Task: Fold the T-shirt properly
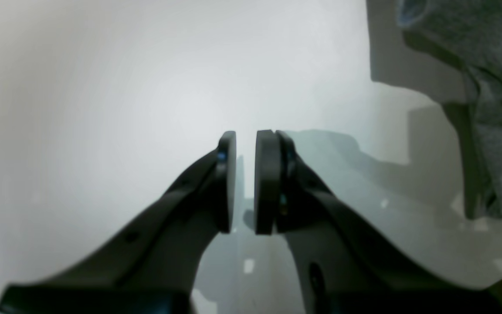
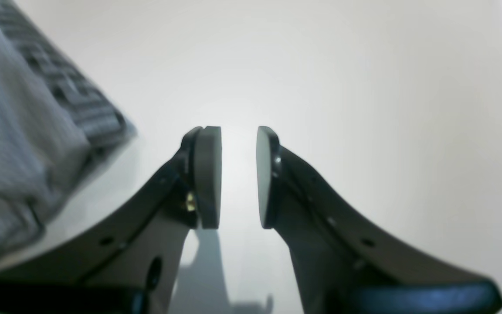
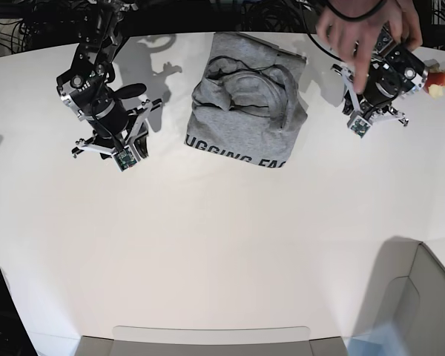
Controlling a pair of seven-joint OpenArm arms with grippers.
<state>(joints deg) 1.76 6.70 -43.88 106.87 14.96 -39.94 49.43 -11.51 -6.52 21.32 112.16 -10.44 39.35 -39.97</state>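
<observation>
The grey T-shirt [image 3: 248, 100] lies bunched in a rough rectangle at the far middle of the white table, with dark lettering along its near edge. My right gripper [image 3: 126, 159] hovers left of it in the base view, apart from the cloth. In the right wrist view the right gripper [image 2: 239, 176] is open and empty, with the T-shirt [image 2: 24, 131] at the left. My left gripper [image 3: 358, 126] is to the shirt's right. The left wrist view shows the left gripper [image 1: 245, 181] with a narrow gap and nothing in it, and the T-shirt [image 1: 495, 87] at the upper right.
A person's hand [image 3: 363, 30] rests on the left arm at the far right. A small red object [image 3: 439, 80] sits at the table's right edge. A grey bin [image 3: 423, 304] stands at the near right, and a flat tray edge [image 3: 211, 337] at the near side.
</observation>
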